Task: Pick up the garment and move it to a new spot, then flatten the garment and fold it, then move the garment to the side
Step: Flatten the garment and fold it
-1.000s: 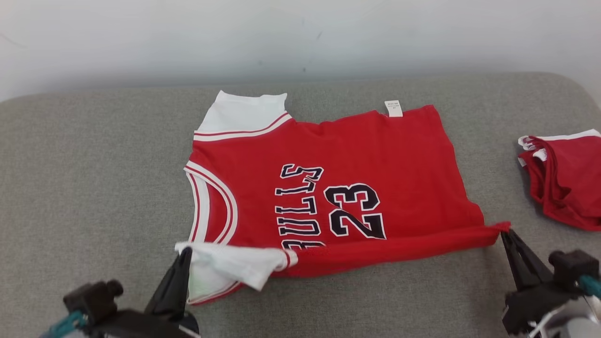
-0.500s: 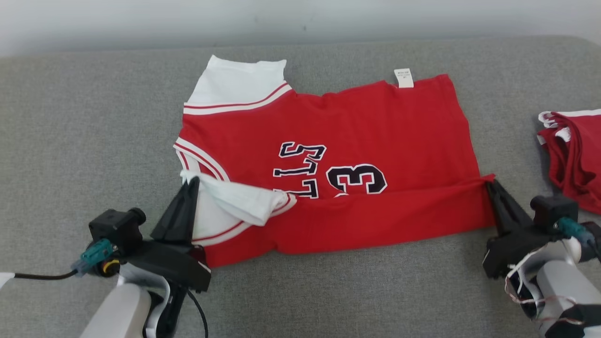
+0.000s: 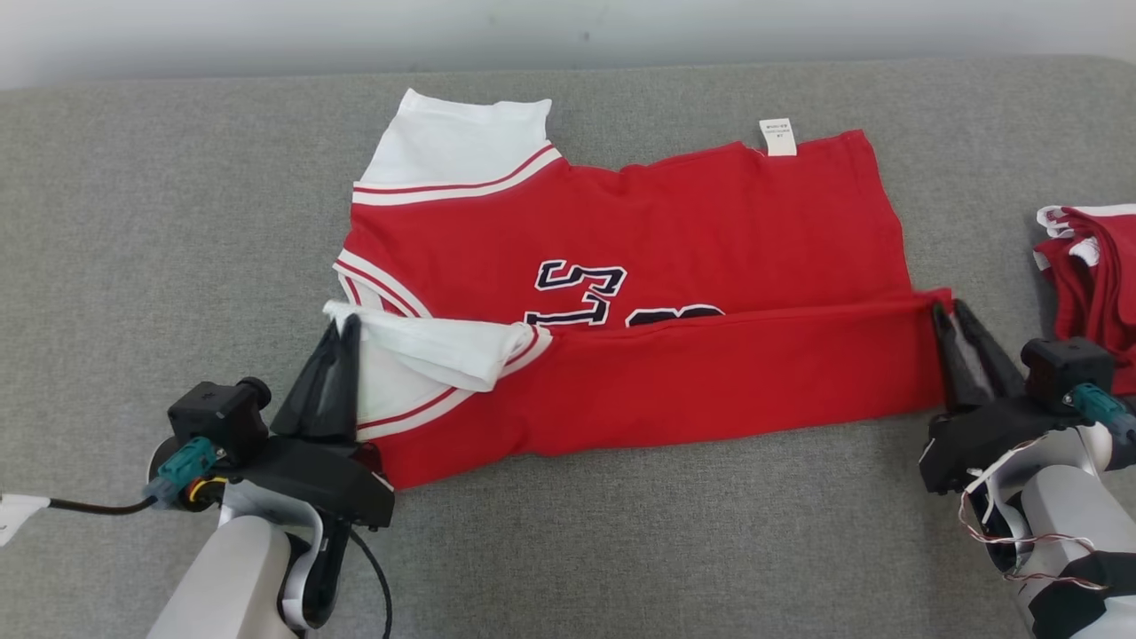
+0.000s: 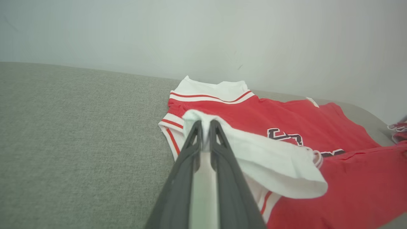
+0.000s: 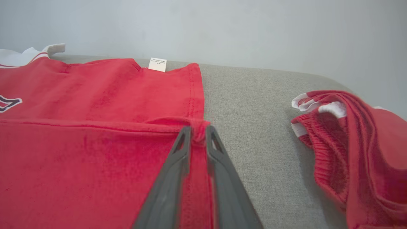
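Observation:
The garment [image 3: 710, 222] is a red jersey with white sleeves and dark lettering, lying spread on a grey cushion. Its near edge is folded up over the front and covers most of the lettering. My left gripper [image 3: 342, 321] is shut on the white sleeve corner at the fold's left end; in the left wrist view white cloth of the garment [image 4: 286, 121] sits pinched between the tips of that gripper [image 4: 206, 125]. My right gripper [image 3: 946, 311] pinches the red hem corner at the fold's right end, with bunched cloth of the garment [image 5: 95, 95] between the tips [image 5: 198, 130].
A second red and white garment [image 3: 1096, 266] lies crumpled at the right edge, close beside my right arm, and appears as the crumpled garment [image 5: 349, 143] in the right wrist view. The grey cushion [image 3: 133, 222] stretches wide to the left and front. A pale wall stands behind it.
Both grippers have carried the near edge farther away from me over the jersey, hiding the number and more of the lettering. The head camera has also tilted down.

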